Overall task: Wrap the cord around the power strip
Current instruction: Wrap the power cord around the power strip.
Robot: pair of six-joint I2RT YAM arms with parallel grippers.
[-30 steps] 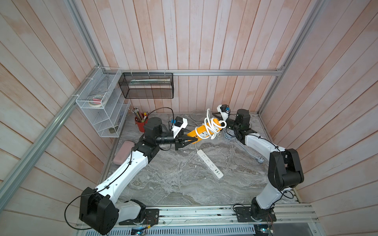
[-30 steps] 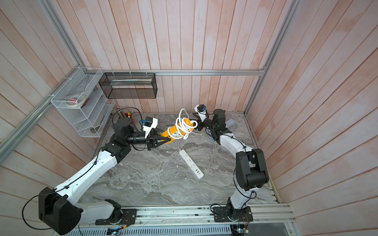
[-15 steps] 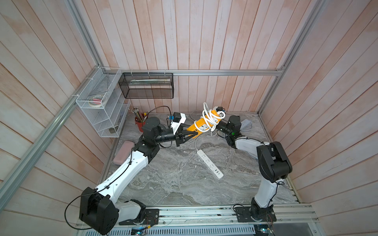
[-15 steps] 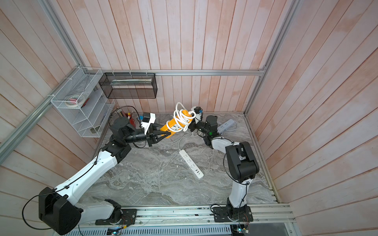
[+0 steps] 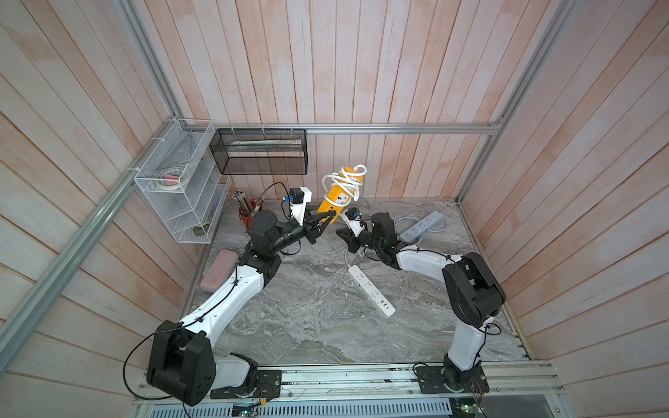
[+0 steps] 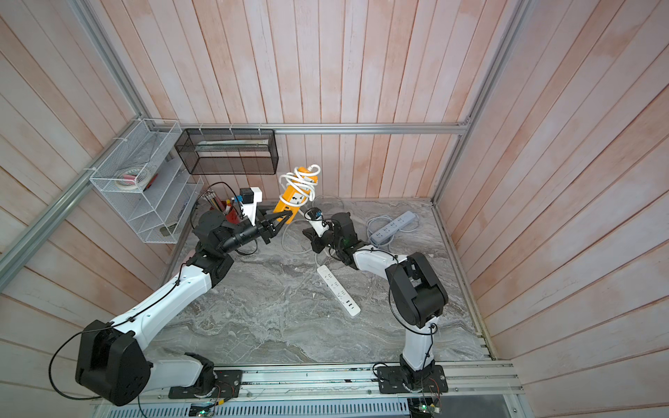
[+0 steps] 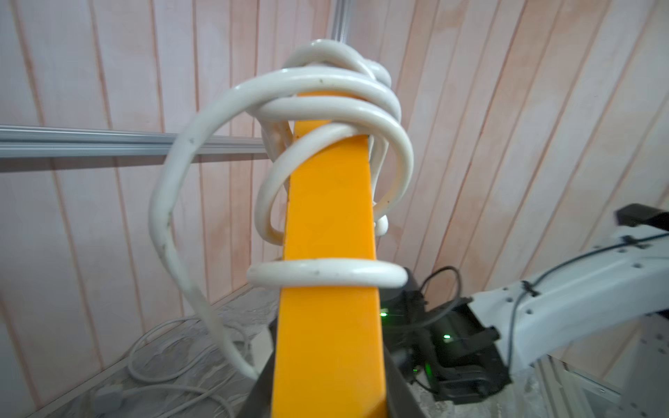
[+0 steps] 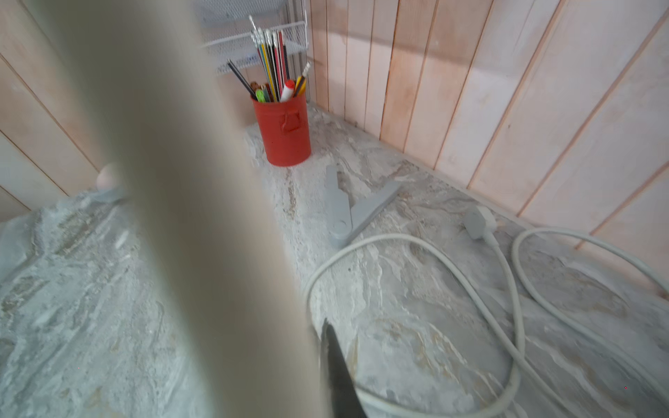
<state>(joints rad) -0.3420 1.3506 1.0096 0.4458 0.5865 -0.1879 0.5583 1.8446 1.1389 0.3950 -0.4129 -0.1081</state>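
The left gripper [image 5: 327, 216] clamps the lower end of the orange power strip [image 5: 338, 197], which is now tilted steeply upward instead of nearly level. The white cord [image 5: 344, 179] coils round the strip's upper half. The right gripper [image 5: 343, 235], a second ago open at the strip's far end, sits below it well above the tabletop [image 5: 307, 318] with its jaws together. I cannot tell whether it pinches the cord.

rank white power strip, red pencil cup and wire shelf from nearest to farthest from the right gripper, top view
From the right gripper:
1. white power strip, on the table toward the front
2. red pencil cup, back left corner
3. wire shelf, left wall
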